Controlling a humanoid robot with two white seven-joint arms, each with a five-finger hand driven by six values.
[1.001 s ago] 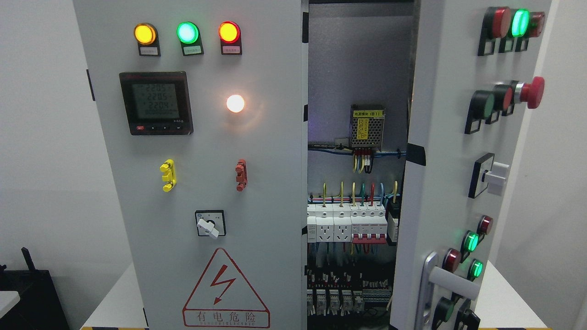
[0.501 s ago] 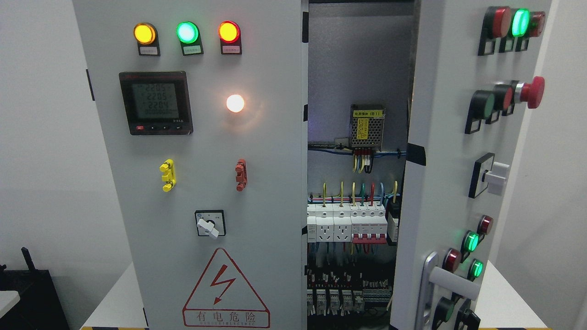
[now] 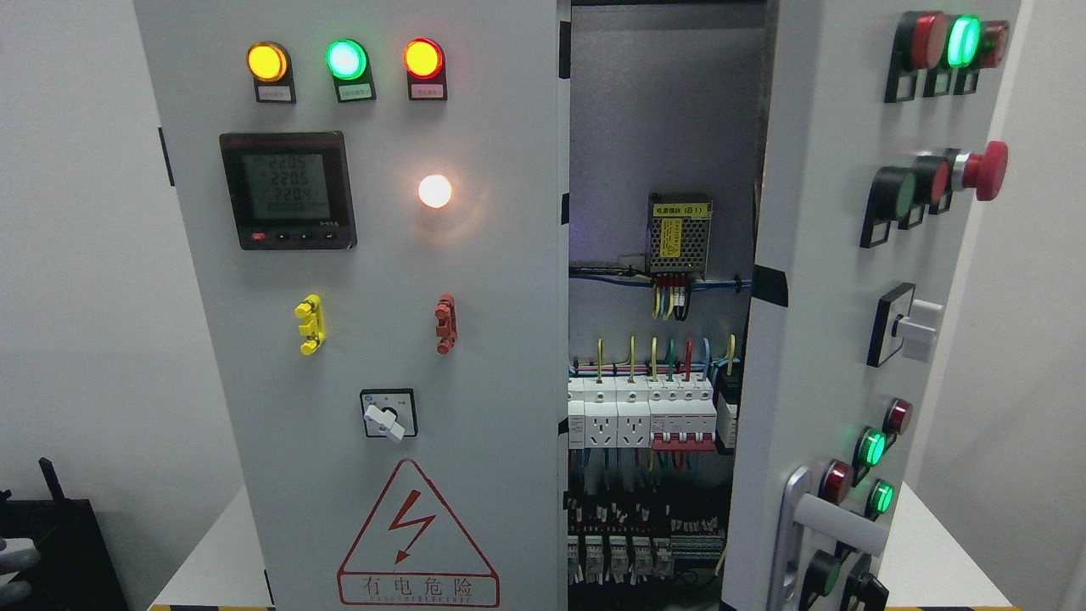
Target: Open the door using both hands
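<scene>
A grey electrical cabinet fills the head view. Its left door is closed and carries three lit lamps, a meter, a rotary switch and a red warning triangle. The right door stands ajar, swung out toward me, with its silver lever handle near the bottom. Between the doors the wired interior shows. A small pale part of what seems to be my left hand peeks in at the lower left edge, far from both doors. My right hand is out of view.
The right door's face holds push buttons, green lamps, a white selector knob and a red mushroom stop button that sticks out. The cabinet stands on a white table. A black object sits at the lower left.
Both doors stay where they were. The pale shape at the lower left edge has changed outline and now looks rounder.
</scene>
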